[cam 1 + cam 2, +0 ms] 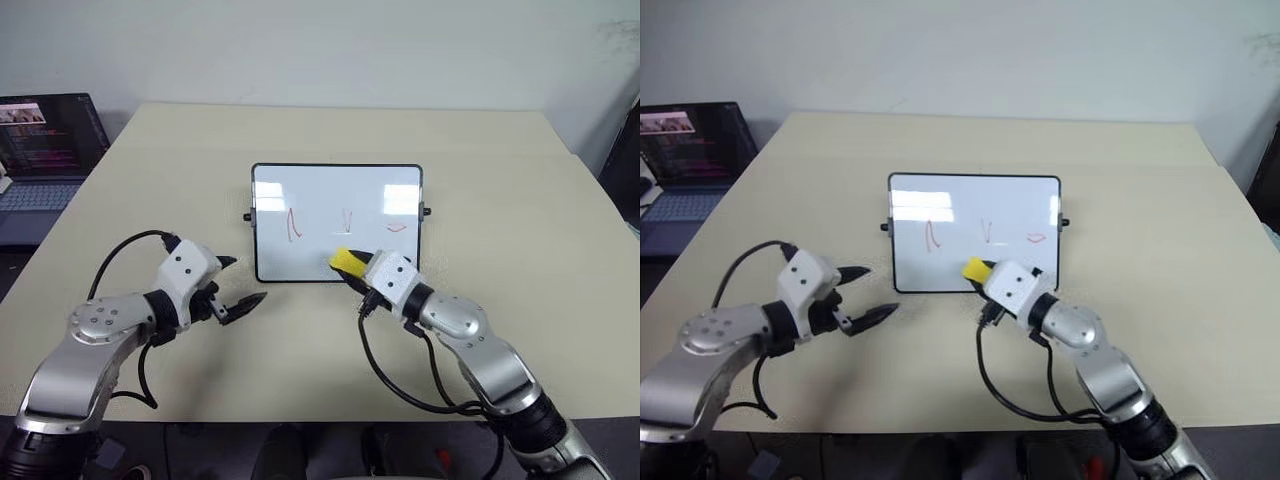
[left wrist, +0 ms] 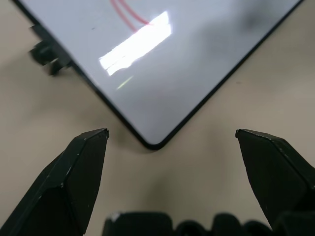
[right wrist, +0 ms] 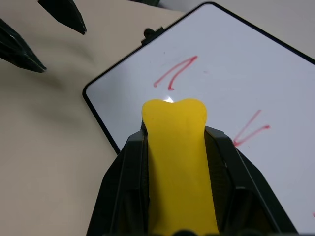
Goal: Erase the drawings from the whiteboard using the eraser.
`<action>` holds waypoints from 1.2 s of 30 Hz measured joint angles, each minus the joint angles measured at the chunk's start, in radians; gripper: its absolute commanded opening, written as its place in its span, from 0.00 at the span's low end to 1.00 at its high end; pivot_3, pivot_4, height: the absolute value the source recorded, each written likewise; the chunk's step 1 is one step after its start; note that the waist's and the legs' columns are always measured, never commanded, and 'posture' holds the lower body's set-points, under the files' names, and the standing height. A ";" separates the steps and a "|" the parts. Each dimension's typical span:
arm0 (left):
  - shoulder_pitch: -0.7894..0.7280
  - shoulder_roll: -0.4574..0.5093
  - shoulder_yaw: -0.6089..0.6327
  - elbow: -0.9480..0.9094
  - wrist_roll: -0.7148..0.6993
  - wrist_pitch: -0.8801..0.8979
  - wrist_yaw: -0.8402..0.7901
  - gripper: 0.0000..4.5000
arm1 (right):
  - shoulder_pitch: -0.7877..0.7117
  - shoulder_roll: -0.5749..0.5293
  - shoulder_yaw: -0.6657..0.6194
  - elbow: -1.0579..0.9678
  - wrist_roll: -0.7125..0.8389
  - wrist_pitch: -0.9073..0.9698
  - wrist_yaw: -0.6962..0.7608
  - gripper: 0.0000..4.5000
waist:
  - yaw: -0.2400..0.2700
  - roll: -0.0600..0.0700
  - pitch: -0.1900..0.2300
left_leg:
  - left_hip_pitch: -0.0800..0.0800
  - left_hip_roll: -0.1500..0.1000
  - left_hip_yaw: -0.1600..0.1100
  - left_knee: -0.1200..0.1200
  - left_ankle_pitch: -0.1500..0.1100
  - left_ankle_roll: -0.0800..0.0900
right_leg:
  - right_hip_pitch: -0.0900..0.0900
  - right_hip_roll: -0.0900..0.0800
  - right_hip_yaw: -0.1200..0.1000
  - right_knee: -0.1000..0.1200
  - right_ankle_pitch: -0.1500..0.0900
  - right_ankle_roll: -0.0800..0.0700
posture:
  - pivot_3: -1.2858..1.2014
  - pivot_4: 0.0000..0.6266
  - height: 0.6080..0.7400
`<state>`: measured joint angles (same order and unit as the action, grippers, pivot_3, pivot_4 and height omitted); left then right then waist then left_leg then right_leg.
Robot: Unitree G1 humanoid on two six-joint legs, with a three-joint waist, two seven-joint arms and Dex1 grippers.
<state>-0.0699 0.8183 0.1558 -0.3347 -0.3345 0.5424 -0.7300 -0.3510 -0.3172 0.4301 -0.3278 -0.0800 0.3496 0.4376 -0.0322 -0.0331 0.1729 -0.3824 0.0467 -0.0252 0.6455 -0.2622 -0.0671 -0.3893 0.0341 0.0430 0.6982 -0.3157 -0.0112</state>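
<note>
The table is wide and beige, and the whiteboard lies flat on it, close to the middle. I take the whiteboard as my landmark for all places. It is a small white board with a thin dark frame, and it has a small black knob on each short side.

Far from the whiteboard on my left side, beyond the table edge, an open laptop stands with a lit screen.

My left arm lies in front of the whiteboard's near left corner. My right arm comes in toward the whiteboard's near edge, right of its middle.

My left claw is open, its two black fingers spread wide. It holds nothing. It points at the near left corner of the whiteboard and stays apart from it.

My right claw is closed on the eraser. The yellow eraser sticks out between the two fingers, over the whiteboard's near edge. I cannot tell if it touches the surface.

The drawings are three thin red marks in a row on the whiteboard: a tall hooked stroke on the left, a V mark in the middle, a small flat loop on the right. The eraser is just on the near side of the V mark.
</note>
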 measured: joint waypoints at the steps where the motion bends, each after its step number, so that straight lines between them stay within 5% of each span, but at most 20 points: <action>1: -0.006 0.000 0.001 0.010 0.002 0.001 0.004 1.00 | -0.018 0.009 0.005 0.017 -0.009 -0.006 0.001 0.27 | 0.000 0.000 0.000 | 0.000 0.000 0.000 0.000 0.000 0.000 | 0.000 0.000 0.000 0.000 0.000 0.000 | 0.52 0.24 1.00; 22: -0.001 -0.010 0.008 0.033 0.018 -0.002 0.023 1.00 | -0.301 0.106 0.074 0.326 -0.145 -0.257 0.102 0.27 | -0.001 0.000 0.000 | 0.000 0.000 -0.001 0.000 0.000 0.000 | 0.000 -0.001 -0.001 0.000 0.000 -0.001 | 0.52 0.24 1.00; 36: -0.010 -0.012 0.008 0.058 0.025 -0.028 0.012 1.00 | -0.496 0.215 0.071 0.708 -0.243 -0.384 0.019 0.27 | -0.001 -0.001 0.000 | 0.000 0.000 0.000 0.000 0.000 0.000 | -0.001 -0.001 -0.001 0.001 0.000 -0.001 | 0.52 0.24 1.00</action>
<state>-0.0803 0.8064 0.1637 -0.2764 -0.3098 0.5141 -0.7183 -0.8466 -0.1025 0.5016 0.3802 -0.3233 -0.0342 0.4565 -0.0334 -0.0336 0.1731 -0.3828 0.0470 -0.0256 0.6451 -0.2623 -0.0671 -0.3898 0.0327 0.0420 0.6989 -0.3152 -0.0121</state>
